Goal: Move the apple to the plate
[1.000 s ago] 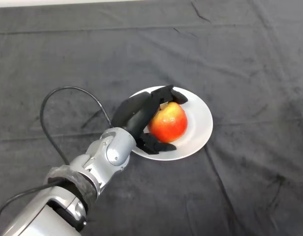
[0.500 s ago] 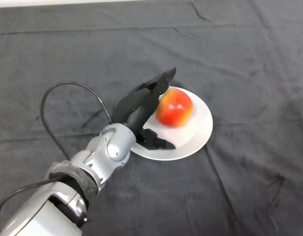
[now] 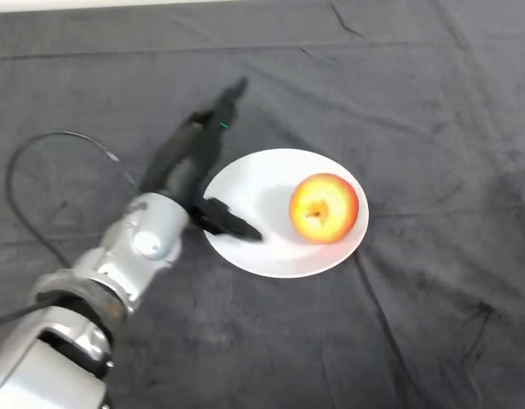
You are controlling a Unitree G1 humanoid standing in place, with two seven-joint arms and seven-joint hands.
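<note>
A red and yellow apple (image 3: 325,207) rests on the right part of a white plate (image 3: 261,192), stem end up. My left hand (image 3: 187,160) is open, with fingers straight and pointing up and to the right. It is at the plate's left edge, apart from the apple. Its thumb (image 3: 230,223) reaches over the plate's left rim. The hand holds nothing.
The table is covered by a dark wrinkled cloth (image 3: 416,94). A pale strip of the table's far edge (image 3: 92,3) shows at the top left.
My hand let go of the apple and drew back to the left, off the plate. The apple rolled to the plate's right side and now stands free.
</note>
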